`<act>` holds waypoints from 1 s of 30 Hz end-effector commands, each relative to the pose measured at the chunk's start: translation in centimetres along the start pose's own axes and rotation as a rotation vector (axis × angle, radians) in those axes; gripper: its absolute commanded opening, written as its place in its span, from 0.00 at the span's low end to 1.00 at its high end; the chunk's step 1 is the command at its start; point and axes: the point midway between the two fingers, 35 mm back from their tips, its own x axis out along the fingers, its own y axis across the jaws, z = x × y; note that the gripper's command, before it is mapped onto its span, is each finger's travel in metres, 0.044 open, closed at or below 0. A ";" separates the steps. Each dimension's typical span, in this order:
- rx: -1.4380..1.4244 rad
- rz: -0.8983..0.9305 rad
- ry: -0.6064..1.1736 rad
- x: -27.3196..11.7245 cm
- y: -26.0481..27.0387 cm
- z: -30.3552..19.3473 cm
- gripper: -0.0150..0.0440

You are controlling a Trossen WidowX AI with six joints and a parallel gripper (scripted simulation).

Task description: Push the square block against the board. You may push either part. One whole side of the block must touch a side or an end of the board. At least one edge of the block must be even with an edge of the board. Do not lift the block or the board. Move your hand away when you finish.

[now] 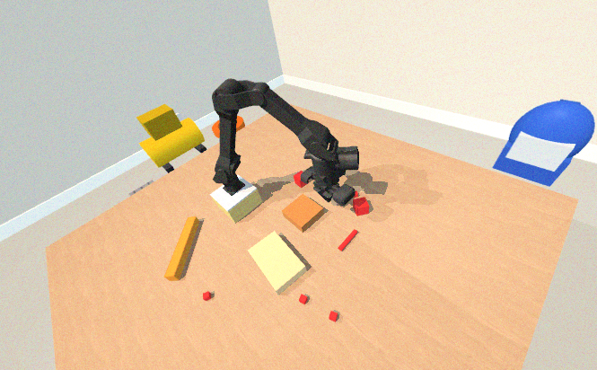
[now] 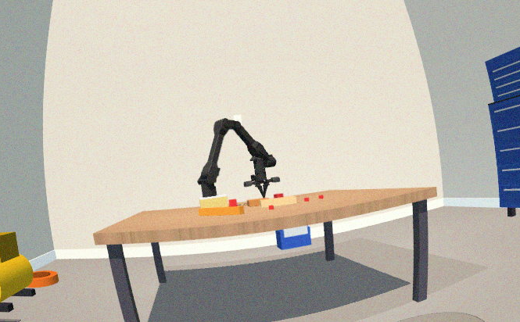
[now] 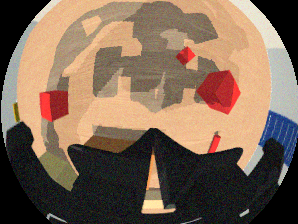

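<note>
The orange square block [image 1: 302, 212] [image 2: 253, 202] lies flat on the table. Its shaded side [image 3: 107, 145] shows partly in the wrist view. The pale yellow board [image 1: 277, 260] [image 2: 279, 202] lies flat in front of it in the top view, and a strip of table separates the two. My gripper [image 1: 329, 199] [image 2: 263, 196] [image 3: 153, 131] is shut and empty. It points down just behind and to the right of the block in the top view, low over the table. Its exact height and whether it touches the block cannot be told. The fingers hide part of the block in the wrist view.
A long amber bar [image 1: 183, 248] [image 2: 221, 210] lies left of the board. Red cubes [image 1: 299, 179] [image 1: 360, 206] flank the gripper. A red stick [image 1: 347, 240] lies right of the block. Small red cubes [image 1: 206, 295] [image 1: 302, 298] [image 1: 333, 316] lie nearer the camera.
</note>
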 end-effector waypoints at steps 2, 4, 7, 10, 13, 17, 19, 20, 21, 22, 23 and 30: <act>0.006 0.031 0.018 2.3 0.8 -0.5 0.25; 0.006 0.031 0.018 2.3 0.8 -0.5 0.25; 0.006 0.031 0.018 2.3 0.8 -0.7 0.25; 0.006 0.031 0.018 2.3 0.8 -0.9 0.25; 0.006 0.031 0.018 2.3 0.7 -1.2 0.25; 0.006 0.031 0.019 2.3 0.7 -1.5 0.25; 0.006 0.031 0.019 2.3 0.7 -1.7 0.25; 0.006 0.031 0.019 2.3 0.7 -1.8 0.25; 0.006 0.030 0.019 2.3 0.7 -1.9 0.25; 0.006 0.030 0.019 2.3 0.6 -1.9 0.25; 0.006 0.030 0.019 2.3 0.6 -2.0 0.25; 0.006 0.030 0.020 2.3 0.6 -2.6 0.25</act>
